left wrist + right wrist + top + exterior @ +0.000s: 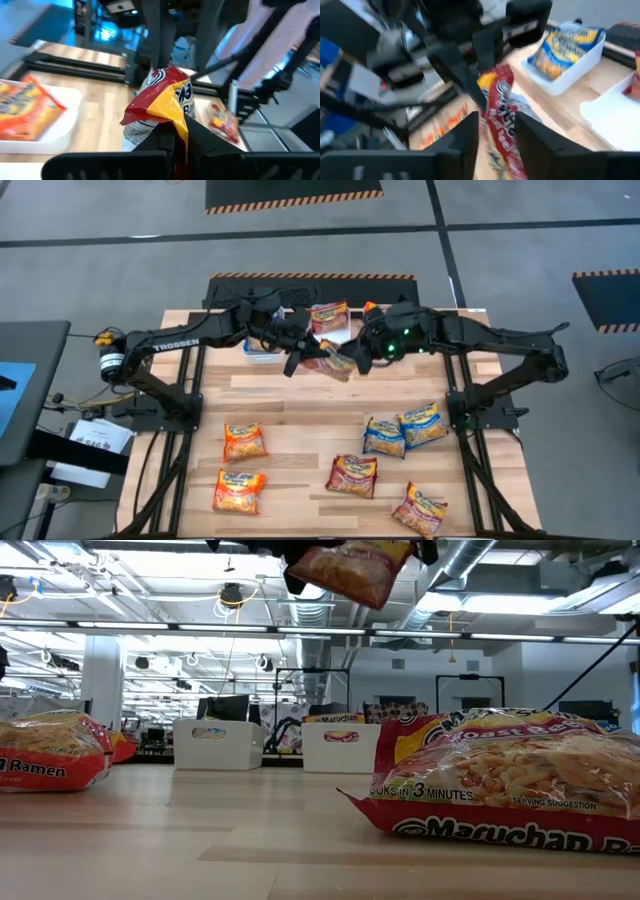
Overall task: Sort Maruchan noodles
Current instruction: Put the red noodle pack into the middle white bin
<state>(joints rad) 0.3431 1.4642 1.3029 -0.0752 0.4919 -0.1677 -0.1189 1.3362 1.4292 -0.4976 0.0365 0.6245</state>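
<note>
Nearest the front edge, loose packets are scattered on the table: two orange ones at the left, maroon ones at centre and right, two blue ones toward the right.

Mid-table, high above the wood, a maroon packet is held up between both arms. It is pinched at one end by the left gripper, fingers pressed together on the crumpled wrapper. Its other end lies between the fingers of the right gripper, which are spread with a gap either side.

Farthest back, white bins are seen, one holding an orange packet, one a blue packet.
</note>
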